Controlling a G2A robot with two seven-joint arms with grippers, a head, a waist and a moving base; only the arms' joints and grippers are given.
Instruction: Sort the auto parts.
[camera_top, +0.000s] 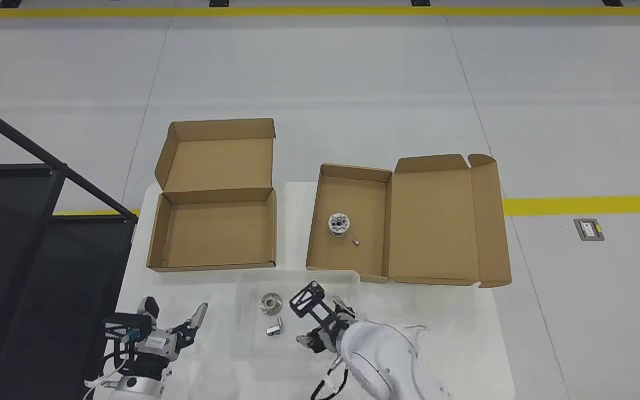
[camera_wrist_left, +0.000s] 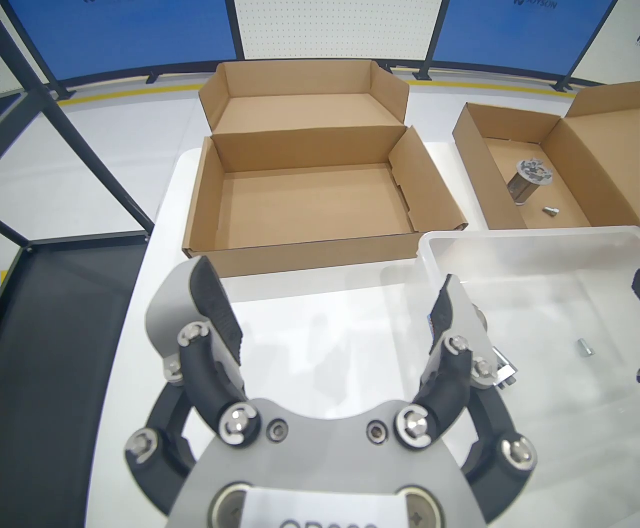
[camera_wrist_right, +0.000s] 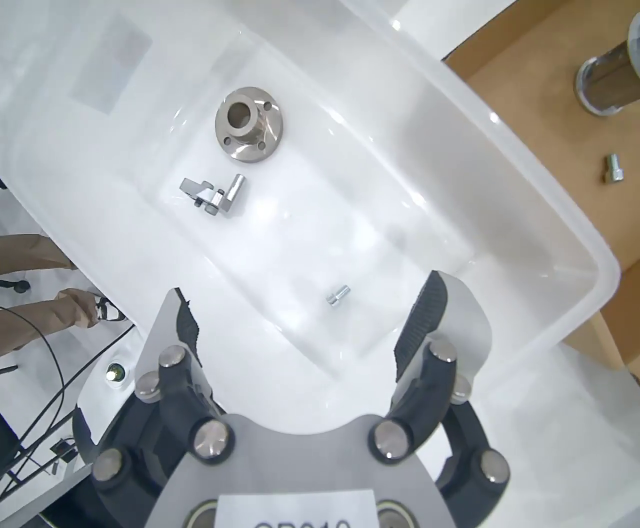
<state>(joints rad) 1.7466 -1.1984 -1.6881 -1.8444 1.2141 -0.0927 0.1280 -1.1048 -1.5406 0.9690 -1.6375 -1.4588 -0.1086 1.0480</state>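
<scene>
In the top view, two open cardboard boxes are set side by side on the white table (camera_top: 470, 340). The left box (camera_top: 212, 230) is seen with its brown floor showing from wall to wall. In the right box (camera_top: 372, 205), two parts are counted: one round toothed part (camera_top: 340, 222) and one small bolt (camera_top: 359, 241) just beside it. Below the boxes, at lower centre, one clear tray (camera_top: 255, 283) is placed, and in it a flange (camera_top: 270, 300) and a bracket (camera_top: 273, 326) are made out. The left gripper (camera_top: 176, 312) is held at the lower left over bare table, its fingers spread wide. The right gripper (camera_top: 303, 320) is held over the tray, also spread wide. A black rack (camera_top: 40, 250) is stood at the left edge.

In the left wrist view, the left gripper (camera_wrist_left: 325, 280) is seen wide apart with nothing between the pads. The left box (camera_wrist_left: 305, 200) lies at upper centre, and the right box (camera_wrist_left: 505, 165) at upper right, with the round toothed part (camera_wrist_left: 530, 177) upright and the small bolt (camera_wrist_left: 550, 211) near it. The clear tray (camera_wrist_left: 500, 236) is at the right; one pin (camera_wrist_left: 584, 347) lies in it, and the bracket (camera_wrist_left: 505, 370) is partly covered by a finger.

In the right wrist view, the right gripper (camera_wrist_right: 307, 290) is held wide over the clear tray (camera_wrist_right: 500, 130). Three parts are counted inside, well apart: the flange (camera_wrist_right: 249, 125), the bracket (camera_wrist_right: 212, 192) and the pin (camera_wrist_right: 337, 295), the last lying between the pads' line and untouched. At upper right, the right box (camera_wrist_right: 540, 100), the round toothed part (camera_wrist_right: 605, 85) and the small bolt (camera_wrist_right: 614, 169) are seen.
</scene>
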